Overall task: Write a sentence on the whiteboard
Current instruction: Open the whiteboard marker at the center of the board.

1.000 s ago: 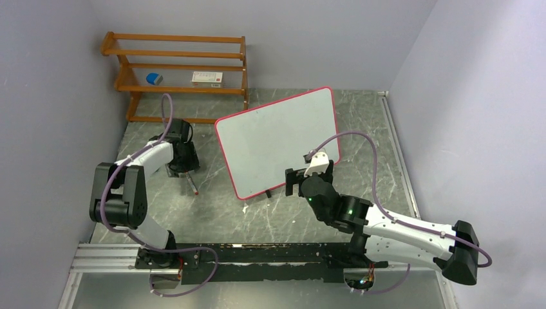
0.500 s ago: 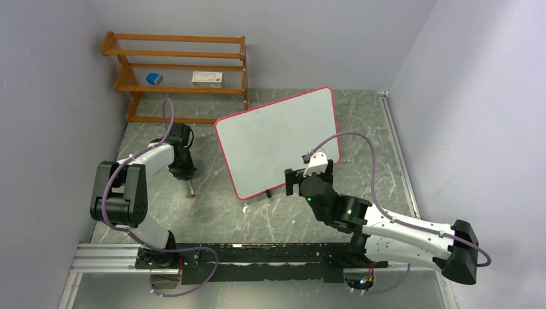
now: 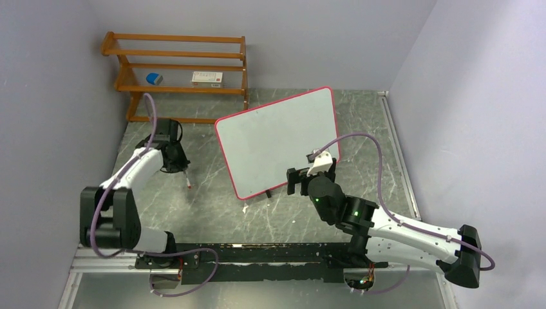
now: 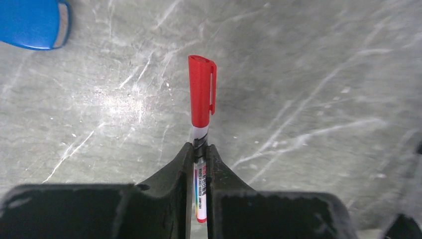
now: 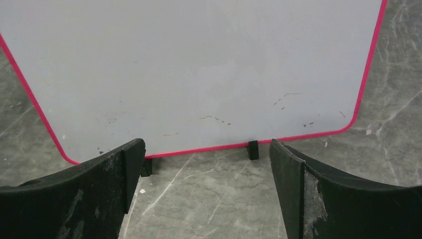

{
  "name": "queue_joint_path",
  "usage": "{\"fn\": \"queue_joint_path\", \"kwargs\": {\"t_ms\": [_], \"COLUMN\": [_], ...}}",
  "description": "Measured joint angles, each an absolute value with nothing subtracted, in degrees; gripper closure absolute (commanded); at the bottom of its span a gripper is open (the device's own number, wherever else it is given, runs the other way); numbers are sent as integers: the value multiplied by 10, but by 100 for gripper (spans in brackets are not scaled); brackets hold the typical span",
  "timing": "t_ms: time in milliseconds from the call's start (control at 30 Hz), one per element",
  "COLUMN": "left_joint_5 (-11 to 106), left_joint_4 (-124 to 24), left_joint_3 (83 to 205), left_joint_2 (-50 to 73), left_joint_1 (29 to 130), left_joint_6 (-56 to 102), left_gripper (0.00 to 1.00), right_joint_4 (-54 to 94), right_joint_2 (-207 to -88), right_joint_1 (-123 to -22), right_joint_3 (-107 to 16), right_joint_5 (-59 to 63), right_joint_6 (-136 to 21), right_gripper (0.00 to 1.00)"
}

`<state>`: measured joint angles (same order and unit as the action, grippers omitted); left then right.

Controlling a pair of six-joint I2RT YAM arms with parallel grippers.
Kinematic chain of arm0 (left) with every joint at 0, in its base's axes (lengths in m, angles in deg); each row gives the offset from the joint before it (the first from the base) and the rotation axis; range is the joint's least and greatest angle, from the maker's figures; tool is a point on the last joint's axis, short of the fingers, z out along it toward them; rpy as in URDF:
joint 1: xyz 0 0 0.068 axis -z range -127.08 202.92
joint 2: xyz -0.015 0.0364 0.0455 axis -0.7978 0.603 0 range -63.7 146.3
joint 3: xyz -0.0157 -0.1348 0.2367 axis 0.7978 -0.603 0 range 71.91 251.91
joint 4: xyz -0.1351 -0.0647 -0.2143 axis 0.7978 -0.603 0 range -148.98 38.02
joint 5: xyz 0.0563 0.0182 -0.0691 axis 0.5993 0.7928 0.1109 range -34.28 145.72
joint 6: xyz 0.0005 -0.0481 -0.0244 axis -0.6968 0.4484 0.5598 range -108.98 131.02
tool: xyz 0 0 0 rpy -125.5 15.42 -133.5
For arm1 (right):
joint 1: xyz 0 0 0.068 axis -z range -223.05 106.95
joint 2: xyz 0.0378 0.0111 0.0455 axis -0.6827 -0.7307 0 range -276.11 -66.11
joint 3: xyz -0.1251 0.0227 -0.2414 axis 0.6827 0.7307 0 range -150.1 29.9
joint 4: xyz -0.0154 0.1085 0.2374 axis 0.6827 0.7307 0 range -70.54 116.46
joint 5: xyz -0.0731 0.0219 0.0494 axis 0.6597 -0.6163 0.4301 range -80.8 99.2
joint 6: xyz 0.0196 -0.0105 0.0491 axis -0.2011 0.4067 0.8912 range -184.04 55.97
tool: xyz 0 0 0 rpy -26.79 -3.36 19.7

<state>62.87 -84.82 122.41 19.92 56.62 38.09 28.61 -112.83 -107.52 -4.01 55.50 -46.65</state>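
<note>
Above the marble table [image 3: 212, 212], our left wrist and top external views show the left gripper [image 4: 199, 147] pinching a capped red marker [image 4: 201, 89]; the right gripper [image 5: 206, 149] stands wide before the whiteboard [image 5: 199, 64].

Bright, even light; soft glare patch on the table [image 4: 117, 102].

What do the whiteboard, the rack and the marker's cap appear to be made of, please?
Whiteboard: smooth white panel, probably coated, in a red-pink rim that looks plastic. Rack: wood, apparently varnished, given its warm orange-brown sheen. Marker's cap: glossy red plastic, judging by its moulded clip.
</note>
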Motion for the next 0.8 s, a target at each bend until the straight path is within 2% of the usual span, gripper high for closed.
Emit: {"fn": "queue_joint_path", "kwargs": {"t_ms": [433,600,800], "left_joint_5": [567,523,456], "left_joint_4": [-880,-870,-831], "left_joint_3": [1317,1386,1399], "left_joint_2": [-3,-44,-66], "left_joint_1": [564,564,565], "left_joint_6": [462,513,570], "left_gripper": [95,95,95], "right_joint_4": [186,104,16], "right_joint_2": [-1142,-1168,-1207], "right_joint_1": [-1074,-1074,-1073], "right_joint_3": [-48,-63,-90], "right_joint_5": [471,410,348], "right_joint_6": [-522,-550,-570], "right_gripper": [0,0,0]}}
